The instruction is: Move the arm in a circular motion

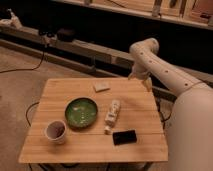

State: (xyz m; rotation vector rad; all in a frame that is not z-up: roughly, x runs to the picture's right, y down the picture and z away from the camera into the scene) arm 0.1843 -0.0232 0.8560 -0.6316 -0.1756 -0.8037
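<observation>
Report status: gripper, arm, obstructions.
Gripper above the wooden table's far right edge. Thick white tubular arm raised, elbow high. Nothing touching it.

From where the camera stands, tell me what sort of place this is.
Probably a lab or workshop. A wooden table stands on a carpeted floor with loose cables, by a long dark bench with shelving. The white arm holds its gripper over the table's far right corner.
</observation>
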